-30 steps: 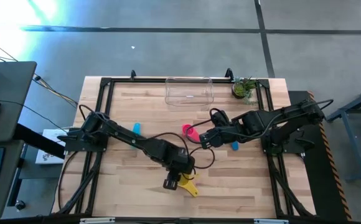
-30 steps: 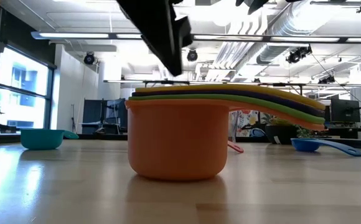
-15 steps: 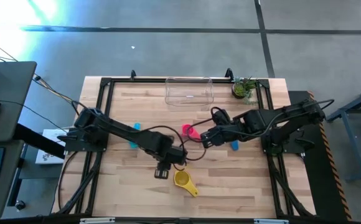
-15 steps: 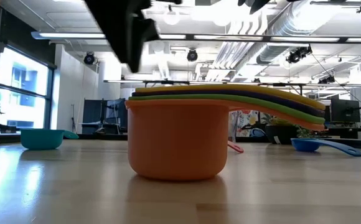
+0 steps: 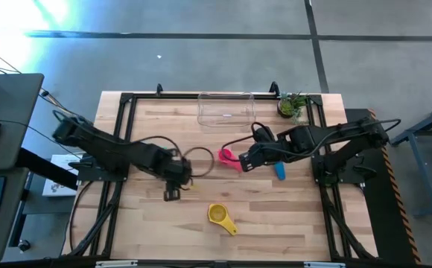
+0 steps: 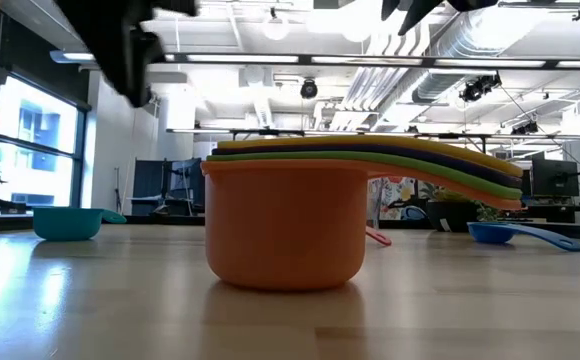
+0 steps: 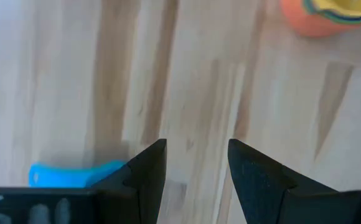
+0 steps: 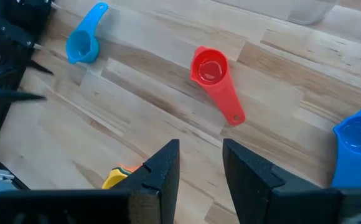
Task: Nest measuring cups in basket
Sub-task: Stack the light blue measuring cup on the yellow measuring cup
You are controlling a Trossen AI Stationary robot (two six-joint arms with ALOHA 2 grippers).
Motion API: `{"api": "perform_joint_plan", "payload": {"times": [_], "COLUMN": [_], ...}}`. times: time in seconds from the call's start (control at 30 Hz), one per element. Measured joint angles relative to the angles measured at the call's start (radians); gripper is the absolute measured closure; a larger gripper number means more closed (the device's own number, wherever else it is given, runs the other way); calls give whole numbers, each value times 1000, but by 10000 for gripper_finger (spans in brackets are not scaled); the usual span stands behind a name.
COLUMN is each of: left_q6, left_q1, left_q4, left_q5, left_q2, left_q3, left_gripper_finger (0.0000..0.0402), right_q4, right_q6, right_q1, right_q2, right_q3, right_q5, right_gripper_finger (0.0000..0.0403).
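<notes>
A nested stack of measuring cups (image 5: 217, 216), orange outermost and yellow on top, stands on its base near the table's near edge, also in the low view (image 6: 285, 225). A red-pink cup (image 5: 225, 156), a blue cup (image 5: 280, 172) and a teal cup (image 8: 84, 40) lie singly on the wood. The clear basket (image 5: 226, 109) sits at the far edge. My left gripper (image 5: 173, 187) hangs open left of the stack, with the teal cup (image 7: 75, 173) just beside its fingers. My right gripper (image 5: 244, 161) is open, hovering right of the red-pink cup (image 8: 215, 74).
A small potted plant (image 5: 292, 106) stands at the far right corner beside the basket. Black frame rails (image 5: 123, 126) border the table's sides. Bare wood lies between the stack and the single cups.
My left gripper has drawn away from above the nested stack, swinging toward the table's left and somewhat toward the far edge; the stack has stayed standing where it was. My right gripper has edged slightly toward the far edge, nearer the red-pink cup.
</notes>
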Motion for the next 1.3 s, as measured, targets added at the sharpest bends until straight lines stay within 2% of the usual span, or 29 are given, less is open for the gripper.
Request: {"api": "perform_joint_plan", "payload": {"times": [0.37, 0.53, 0.73, 0.93, 1.3], "left_q6": [-209, -290, -452, -625, -769], "left_q1": [0, 0, 9, 58, 166], "left_q4": [-7, -8, -7, -6, -6], "left_q5": [-17, -21, -99, -121, -108], "left_q2": [-256, -338, -420, -469, -460], "left_q3": [-221, -267, -317, -341, -345], "left_gripper_finger": [241, 241, 241, 241, 241], "right_q4": [-7, -7, -8, -8, -7], "right_q6": [-34, -130, -258, -432, -772], "right_q1": [-56, -79, -115, -166, -293], "right_q2": [0, 0, 0, 0, 0], "right_q3": [0, 0, 0, 0, 0], "right_q5": [-38, -53, -78, -121, -234], "right_gripper_finger": [288, 288, 288, 288, 288]}}
